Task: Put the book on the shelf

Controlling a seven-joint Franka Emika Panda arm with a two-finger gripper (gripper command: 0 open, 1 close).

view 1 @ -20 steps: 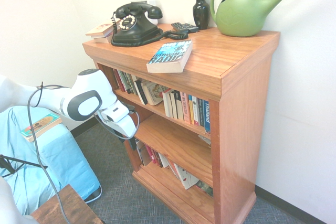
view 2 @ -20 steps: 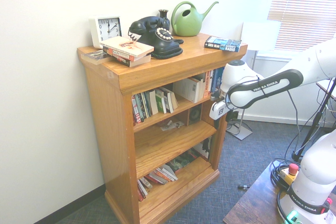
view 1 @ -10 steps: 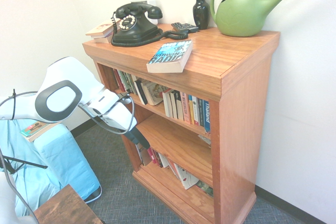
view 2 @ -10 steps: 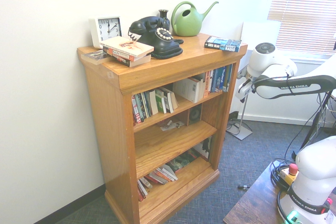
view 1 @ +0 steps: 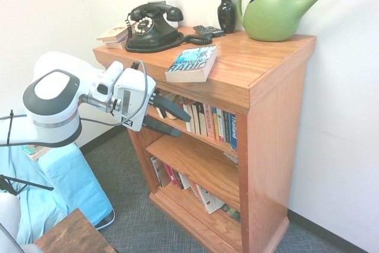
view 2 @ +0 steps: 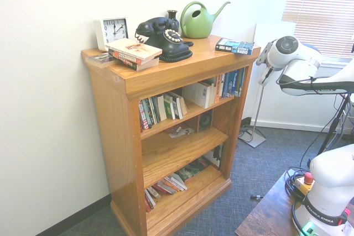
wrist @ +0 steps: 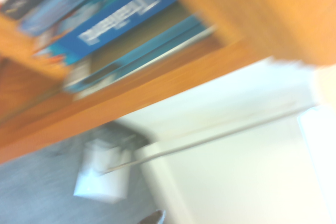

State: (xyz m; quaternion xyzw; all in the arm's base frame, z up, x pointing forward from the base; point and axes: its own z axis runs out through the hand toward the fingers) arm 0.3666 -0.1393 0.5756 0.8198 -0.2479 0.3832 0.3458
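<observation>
Spread wide with nothing between them, the jaws of the gripper [view 1: 169, 117] are pointing at the front of the bookcase in the first outside view, level with its upper part. The book [view 1: 192, 62] is lying flat on the bookcase's top [view 1: 260, 57], near the front edge, well apart from the gripper. The shelf [view 1: 204, 137], which is holding a row of upright paperbacks [view 1: 210, 121], is sitting just below it. Nothing of the task is looking done yet: the book is waiting to be gripped, lifted off the top and slid onto that board. Also on the top I am counting one black telephone [view 1: 151, 26], one dark vase [view 1: 227, 10] and one green watering can [view 1: 278, 10].

From the second outside view the arm is coming in from the right, and the gripper itself is hard to make out there. The book [view 2: 235, 46] is showing at the top's right corner. One white clock [view 2: 112, 30] is standing at the left, with a small stack of pale books [view 2: 134, 53] in front of it (two, perhaps three). Three inner boards are visible.

Blurred as it is, the wrist view is showing some blue spines [wrist: 121, 22], an orange-brown board [wrist: 157, 85], white wall and grey floor with a white object on it.
</observation>
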